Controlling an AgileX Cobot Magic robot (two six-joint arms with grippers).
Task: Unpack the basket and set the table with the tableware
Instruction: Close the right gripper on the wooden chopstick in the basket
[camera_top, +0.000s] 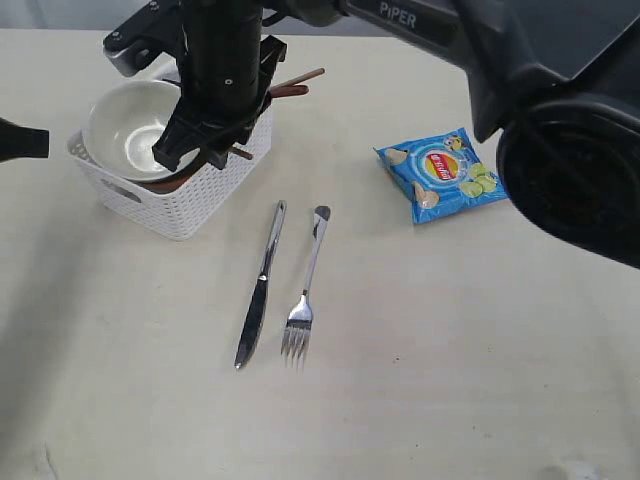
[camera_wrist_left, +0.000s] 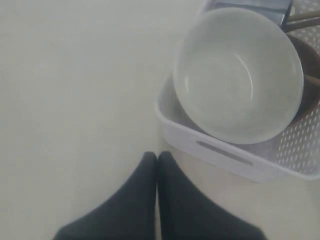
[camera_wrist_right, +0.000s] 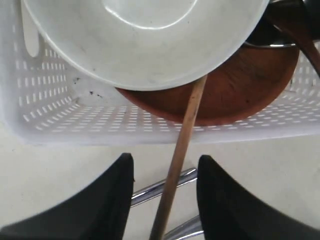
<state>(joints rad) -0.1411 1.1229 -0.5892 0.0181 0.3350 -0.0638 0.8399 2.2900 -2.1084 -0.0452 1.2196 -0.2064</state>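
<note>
The white perforated plastic basket stands on the plain cream tabletop, holding a tilted cream round bowl over a brown round plate. A steel knife and steel fork lie side by side just in front of it. The right gripper hangs over the basket's near wall, its fingers spread apart around a thin wooden chopstick without pinching it, while the left gripper hovers beside the basket, fingers pressed together and empty.
</note>
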